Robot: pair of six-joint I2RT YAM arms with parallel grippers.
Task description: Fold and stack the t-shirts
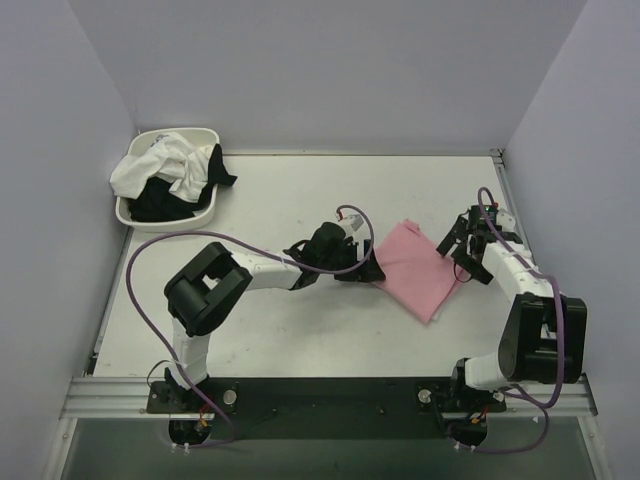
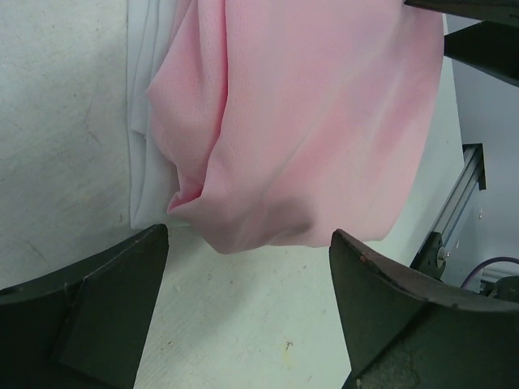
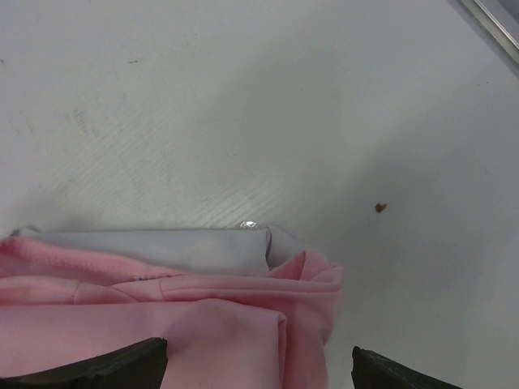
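Pink t-shirt (image 1: 415, 268) folded | all three views show white t-shirt (image 3: 162, 247) beneath | left gripper (image 2: 247, 239), right gripper (image 3: 259, 356): spread wide, empty

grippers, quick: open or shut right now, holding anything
left gripper: open, holding nothing; the pink shirt lies loose at its fingertips.
right gripper: open, holding nothing, at the same shirt's folded edge.

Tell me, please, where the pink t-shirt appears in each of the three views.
Top external: the pink t-shirt lies right of centre on the table.
Left wrist: it fills the upper middle and right.
Right wrist: it sits along the lower left.
Shared landmark: the white fabric layer under it peeks out at its left edge in the left wrist view and above it in the right wrist view; the top view shows a thin edge of it.
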